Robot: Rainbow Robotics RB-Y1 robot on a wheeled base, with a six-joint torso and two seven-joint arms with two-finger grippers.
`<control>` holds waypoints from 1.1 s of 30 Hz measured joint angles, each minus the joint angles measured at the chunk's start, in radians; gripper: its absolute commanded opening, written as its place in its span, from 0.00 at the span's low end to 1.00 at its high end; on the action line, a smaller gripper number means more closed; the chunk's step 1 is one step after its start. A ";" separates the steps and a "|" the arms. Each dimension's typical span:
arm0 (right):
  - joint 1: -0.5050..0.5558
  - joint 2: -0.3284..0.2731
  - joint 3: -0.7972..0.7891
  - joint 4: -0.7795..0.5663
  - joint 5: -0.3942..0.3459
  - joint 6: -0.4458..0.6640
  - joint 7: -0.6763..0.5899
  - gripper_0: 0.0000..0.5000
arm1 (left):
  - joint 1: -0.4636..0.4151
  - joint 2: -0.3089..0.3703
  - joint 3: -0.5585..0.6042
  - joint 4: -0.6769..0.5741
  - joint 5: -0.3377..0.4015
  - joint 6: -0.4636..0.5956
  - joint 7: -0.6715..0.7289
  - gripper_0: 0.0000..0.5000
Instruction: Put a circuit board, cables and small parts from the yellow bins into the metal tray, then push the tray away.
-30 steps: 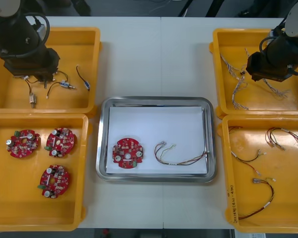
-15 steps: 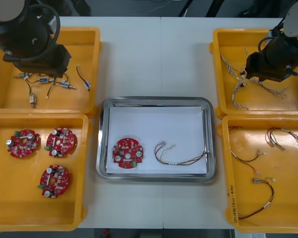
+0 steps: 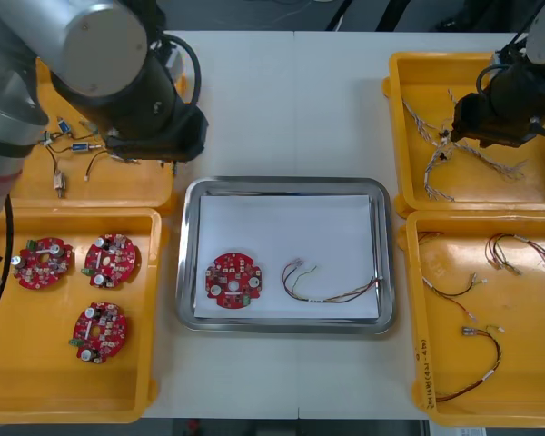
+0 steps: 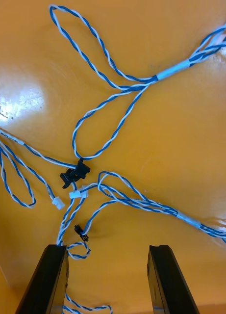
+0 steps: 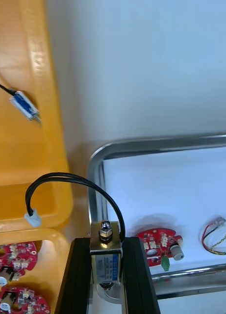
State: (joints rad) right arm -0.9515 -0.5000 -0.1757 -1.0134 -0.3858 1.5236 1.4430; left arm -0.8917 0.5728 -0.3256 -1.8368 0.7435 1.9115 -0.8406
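A small metal part (image 5: pixel 106 262) is clamped in the left gripper (image 5: pixel 106 244) near the metal tray (image 5: pixel 142 145), while the right gripper (image 4: pixel 107 255) is held spread, empty, over twisted blue and white cables (image 4: pixel 117 89).

yellow bins (image 3: pixel 36 363), red circuit board (image 3: pixel 233 281), tray (image 3: pixel 282 183) rimmed in shiny silver and lined in white, cables (image 4: pixel 174 71) twisted in blue and white, small metal part (image 5: pixel 106 262) labelled in blue, its lead (image 5: pixel 68 175) sheathed in black

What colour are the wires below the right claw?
The wires are blue and white; right wrist view shows best.
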 measured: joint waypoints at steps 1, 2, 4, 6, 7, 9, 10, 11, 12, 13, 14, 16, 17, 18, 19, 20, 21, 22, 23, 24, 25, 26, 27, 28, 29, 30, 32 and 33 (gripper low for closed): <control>0.000 -0.004 0.000 0.000 -0.003 0.000 0.035 0.94 | 0.000 -0.007 -0.014 -0.005 -0.002 0.000 0.000 0.00; 0.000 -0.008 0.000 0.000 -0.006 0.001 0.072 0.93 | 0.000 -0.015 -0.028 -0.008 -0.005 0.000 0.002 0.00; 0.000 -0.017 0.000 0.000 -0.012 0.007 0.141 0.93 | 0.000 -0.028 -0.057 -0.011 -0.008 0.000 0.013 0.00; -0.001 -0.027 0.000 0.000 -0.019 0.011 0.168 0.93 | 0.000 -0.040 -0.090 -0.011 -0.017 -0.002 0.042 0.00; -0.001 -0.033 0.000 0.000 -0.022 0.011 0.168 0.93 | 0.000 -0.044 -0.109 -0.011 -0.025 -0.009 0.064 0.00; -0.001 -0.043 0.001 0.000 -0.028 0.011 0.174 0.93 | 0.002 -0.049 -0.151 -0.012 -0.041 -0.043 0.116 0.00; -0.001 -0.049 0.002 0.000 -0.032 0.011 0.186 0.93 | 0.004 -0.050 -0.174 -0.012 -0.049 -0.067 0.153 0.00; -0.001 -0.055 0.003 0.000 -0.036 0.011 0.203 0.93 | 0.008 -0.050 -0.196 -0.012 -0.058 -0.089 0.191 0.00; -0.001 -0.061 0.004 0.000 -0.039 0.011 0.229 0.94 | 0.013 -0.050 -0.217 -0.012 -0.068 -0.106 0.225 0.00; -0.001 -0.067 0.005 0.000 -0.041 0.011 0.258 0.93 | 0.019 -0.050 -0.235 -0.012 -0.078 -0.122 0.258 0.00; -0.001 -0.072 0.006 0.000 -0.042 0.011 0.288 0.93 | 0.026 -0.050 -0.251 -0.012 -0.085 -0.136 0.285 0.00; -0.001 -0.082 0.008 0.000 -0.043 0.011 0.344 0.93 | 0.039 -0.050 -0.280 -0.012 -0.092 -0.162 0.305 0.00; -0.001 -0.086 0.008 0.000 -0.044 0.011 0.364 0.93 | 0.043 -0.050 -0.292 -0.012 -0.092 -0.172 0.303 0.00; -0.001 -0.088 0.008 0.000 -0.044 0.011 0.378 0.94 | 0.047 -0.050 -0.302 -0.012 -0.093 -0.180 0.302 0.00; -0.001 -0.090 0.008 0.000 -0.045 0.011 0.389 0.96 | 0.051 -0.050 -0.313 -0.012 -0.093 -0.188 0.302 0.00; -0.001 -0.092 0.008 0.000 -0.045 0.011 0.403 0.98 | 0.055 -0.050 -0.322 -0.012 -0.093 -0.193 0.302 0.00; -0.001 -0.092 0.008 0.000 -0.045 0.011 0.418 0.99 | 0.057 -0.050 -0.332 -0.012 -0.093 -0.198 0.302 0.00; -0.001 -0.093 0.009 0.000 -0.045 0.011 0.436 1.00 | 0.058 -0.050 -0.340 -0.012 -0.093 -0.203 0.302 0.00; -0.001 -0.093 0.010 0.000 -0.045 0.011 0.461 1.00 | 0.059 -0.050 -0.348 -0.011 -0.092 -0.208 0.302 0.00; -0.001 -0.093 0.013 0.000 -0.045 0.010 0.487 1.00 | 0.060 -0.050 -0.356 -0.009 -0.092 -0.216 0.302 0.00; -0.001 -0.093 0.018 0.000 -0.045 0.009 0.512 1.00 | 0.060 -0.050 -0.364 -0.004 -0.091 -0.226 0.302 0.00; -0.001 -0.094 0.024 0.000 -0.045 0.006 0.534 1.00 | 0.060 -0.050 -0.370 0.003 -0.091 -0.240 0.302 0.00; -0.001 -0.094 0.031 0.000 -0.045 -0.001 0.548 1.00 | 0.060 -0.050 -0.377 0.015 -0.091 -0.257 0.302 0.00; -0.001 -0.095 0.039 0.000 -0.046 -0.010 0.553 1.00 | 0.060 -0.050 -0.384 0.028 -0.091 -0.275 0.302 0.00; -0.001 -0.096 0.046 0.000 -0.050 -0.019 0.553 1.00 | 0.060 -0.050 -0.390 0.043 -0.091 -0.291 0.302 0.00; 0.000 -0.096 0.052 0.000 -0.054 -0.030 0.553 1.00 | 0.060 -0.050 -0.394 0.060 -0.091 -0.307 0.302 0.00; 0.001 -0.097 0.057 0.000 -0.063 -0.048 0.553 1.00 | 0.060 -0.050 -0.399 0.094 -0.092 -0.335 0.302 0.00; 0.002 -0.097 0.058 0.000 -0.066 -0.053 0.553 1.00 | 0.060 -0.050 -0.400 0.108 -0.093 -0.346 0.302 0.00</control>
State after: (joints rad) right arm -0.9492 -0.5967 -0.1178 -1.0133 -0.4516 1.4705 1.9963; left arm -0.8317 0.5227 -0.7259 -1.7286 0.6508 1.5657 -0.5387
